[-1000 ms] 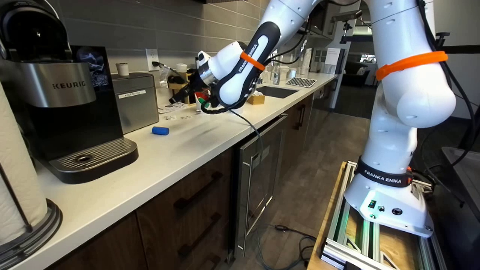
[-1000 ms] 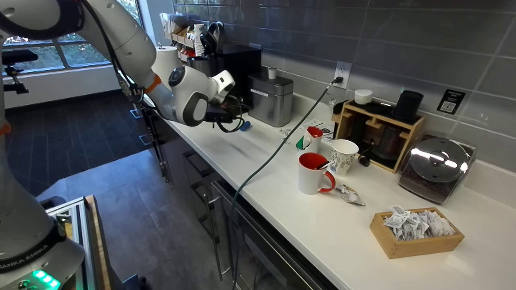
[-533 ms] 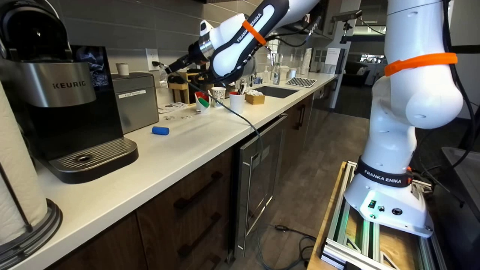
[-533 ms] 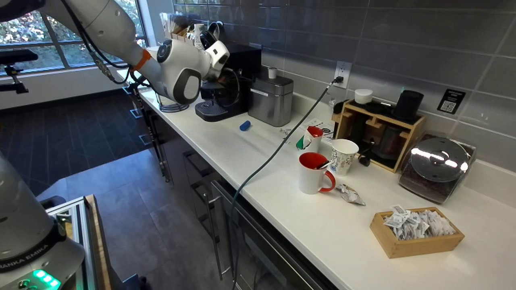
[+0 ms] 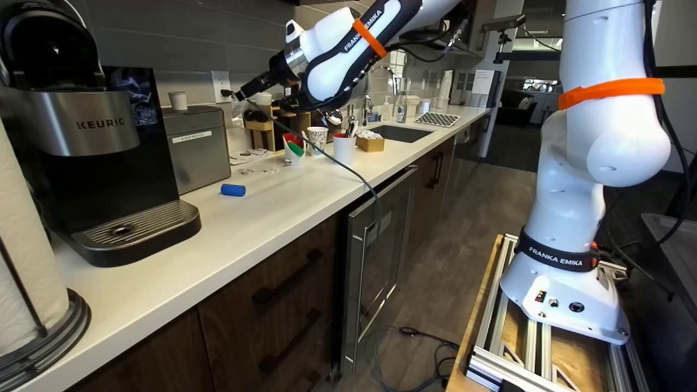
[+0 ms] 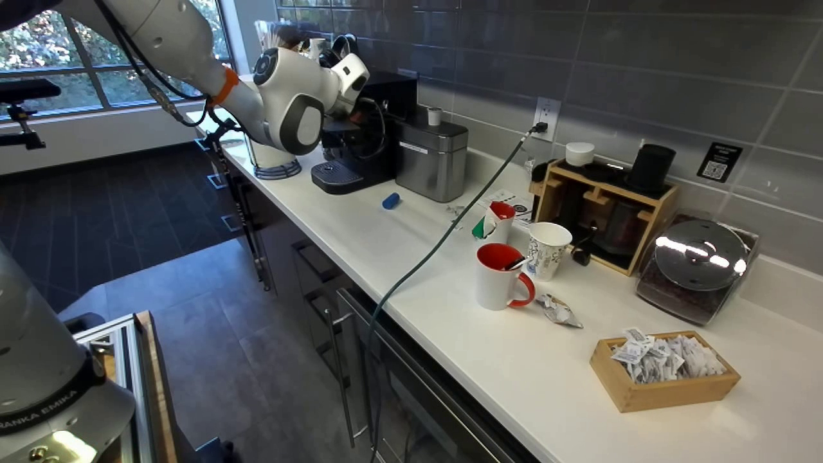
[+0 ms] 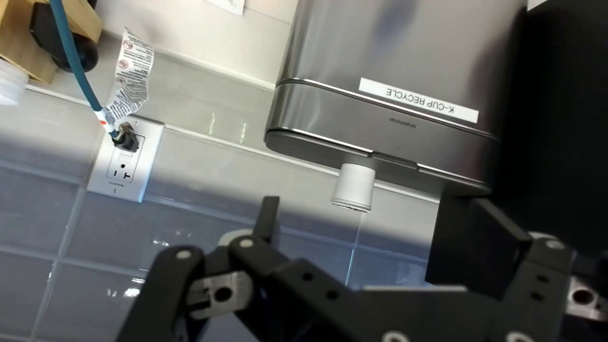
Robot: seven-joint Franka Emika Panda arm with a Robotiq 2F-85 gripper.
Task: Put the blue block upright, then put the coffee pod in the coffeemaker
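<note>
The blue block (image 5: pixel 233 189) lies on its side on the counter, in front of the grey metal box; it also shows in an exterior view (image 6: pixel 391 200). The white coffee pod (image 7: pixel 353 186) stands on the grey box's lid, and both exterior views show it (image 5: pixel 177 100) (image 6: pixel 434 116). The black coffeemaker (image 5: pixel 84 125) with silver band stands beside the box; its top looks lifted open. My gripper (image 7: pixel 375 204) is open and empty, raised above the counter. In the wrist view, which is upside down, the pod appears between the fingertips but apart from them. In an exterior view the arm hides the gripper.
The grey metal box (image 7: pixel 394 95) is labelled K-CUP RECYCLE. A cable (image 6: pixel 437 247) runs from the wall outlet (image 7: pixel 126 159) across the counter, near the gripper. Mugs (image 6: pixel 498 283), a paper cup and a wooden organizer (image 6: pixel 604 212) stand farther along. A paper towel roll (image 5: pixel 24 261) stands by the coffeemaker.
My gripper has risen from low over the counter to about the height of the box's lid, mostly in the first half second. The blue block and the pod have not moved.
</note>
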